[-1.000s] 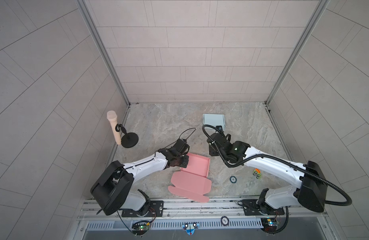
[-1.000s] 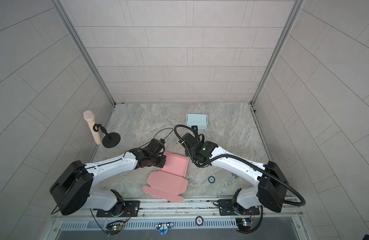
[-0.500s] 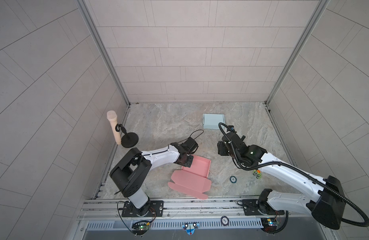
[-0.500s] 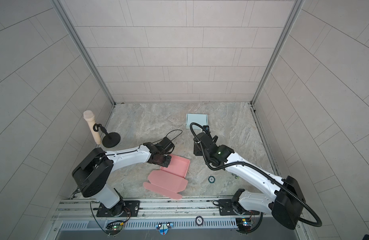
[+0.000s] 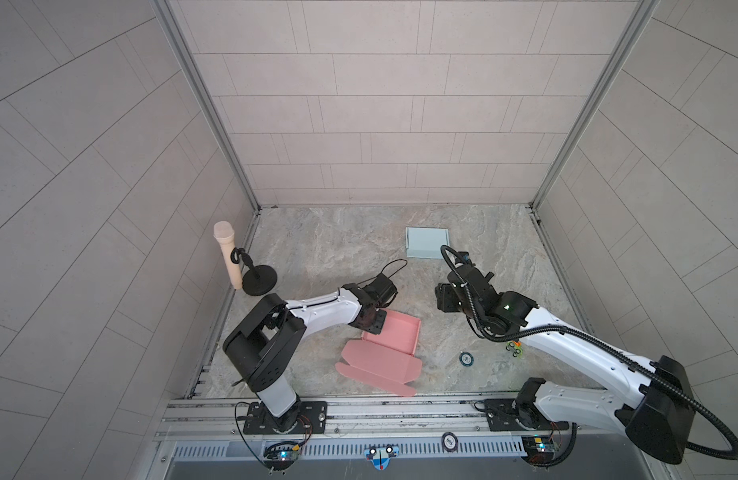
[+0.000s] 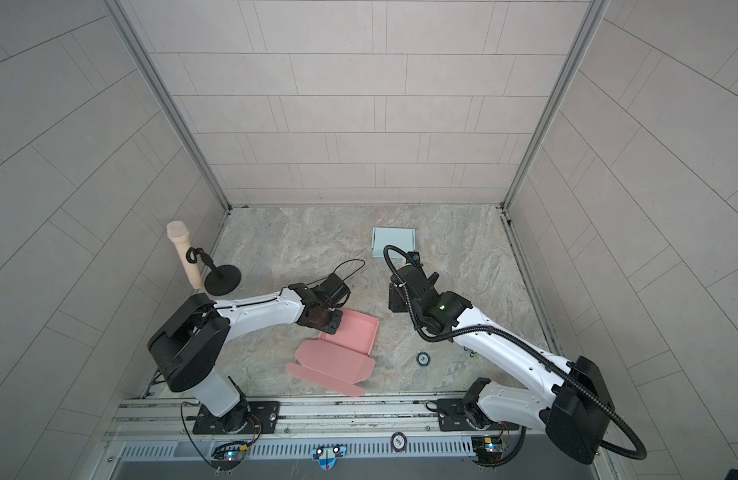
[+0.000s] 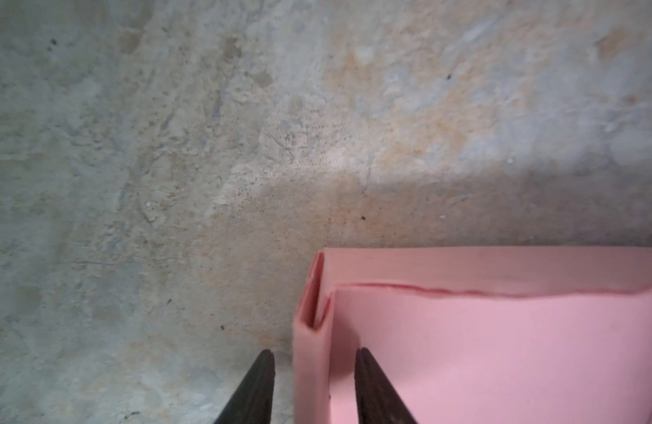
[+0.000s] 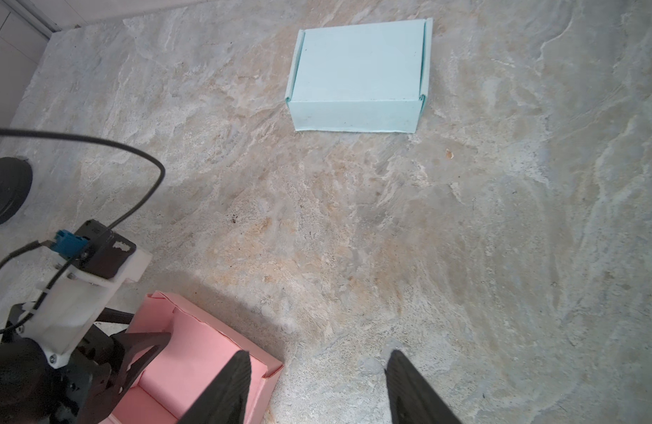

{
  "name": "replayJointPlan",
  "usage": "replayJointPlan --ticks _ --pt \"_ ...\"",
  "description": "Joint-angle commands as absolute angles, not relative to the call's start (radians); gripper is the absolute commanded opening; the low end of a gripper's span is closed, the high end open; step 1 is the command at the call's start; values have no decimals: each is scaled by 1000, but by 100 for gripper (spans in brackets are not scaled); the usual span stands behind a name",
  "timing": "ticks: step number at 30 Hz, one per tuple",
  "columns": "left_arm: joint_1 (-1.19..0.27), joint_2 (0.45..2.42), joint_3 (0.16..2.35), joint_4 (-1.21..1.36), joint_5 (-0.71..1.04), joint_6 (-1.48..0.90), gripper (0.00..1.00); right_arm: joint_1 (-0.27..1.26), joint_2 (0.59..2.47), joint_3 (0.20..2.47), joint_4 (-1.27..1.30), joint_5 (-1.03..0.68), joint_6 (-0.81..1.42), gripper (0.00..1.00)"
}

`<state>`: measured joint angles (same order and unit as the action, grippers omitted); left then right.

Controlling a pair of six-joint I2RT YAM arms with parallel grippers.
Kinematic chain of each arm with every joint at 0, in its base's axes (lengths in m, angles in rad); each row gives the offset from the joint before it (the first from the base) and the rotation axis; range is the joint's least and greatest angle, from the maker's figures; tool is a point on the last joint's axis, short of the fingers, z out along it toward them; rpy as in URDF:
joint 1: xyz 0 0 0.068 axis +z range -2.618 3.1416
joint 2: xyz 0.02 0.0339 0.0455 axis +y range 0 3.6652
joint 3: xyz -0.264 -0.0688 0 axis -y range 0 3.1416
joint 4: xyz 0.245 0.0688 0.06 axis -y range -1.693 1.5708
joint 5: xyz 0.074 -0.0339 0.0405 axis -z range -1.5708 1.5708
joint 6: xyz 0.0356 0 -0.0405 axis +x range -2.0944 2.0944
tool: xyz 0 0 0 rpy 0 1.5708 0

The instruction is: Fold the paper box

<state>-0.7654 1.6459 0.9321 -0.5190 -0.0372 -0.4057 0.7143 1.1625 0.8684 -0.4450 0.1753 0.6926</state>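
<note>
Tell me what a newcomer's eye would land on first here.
The pink paper box, half folded with its lid flap flat, lies front and centre, the open left gripper astride one side wall. Behind it sits a closed pale blue box; the right gripper hovers open and empty.

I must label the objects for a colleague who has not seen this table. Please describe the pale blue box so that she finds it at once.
On the marble table, look toward the back wall, slightly right of the middle. The pale blue box lies there alone. Unlike the pink box nearer the front, which is open, it is fully closed.
</note>
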Motion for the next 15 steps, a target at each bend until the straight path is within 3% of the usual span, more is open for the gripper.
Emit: replayJointPlan --ticks 1,6,15 --pt "-768 1588 954 -547 -8 -411 42 711 1199 872 -427 129 668 62" --pt "-767 1505 968 -591 0 -399 53 719 1278 890 -381 35 641 62" --pt "-754 1444 965 -609 34 -398 54 760 1449 984 -341 -88 542 62"
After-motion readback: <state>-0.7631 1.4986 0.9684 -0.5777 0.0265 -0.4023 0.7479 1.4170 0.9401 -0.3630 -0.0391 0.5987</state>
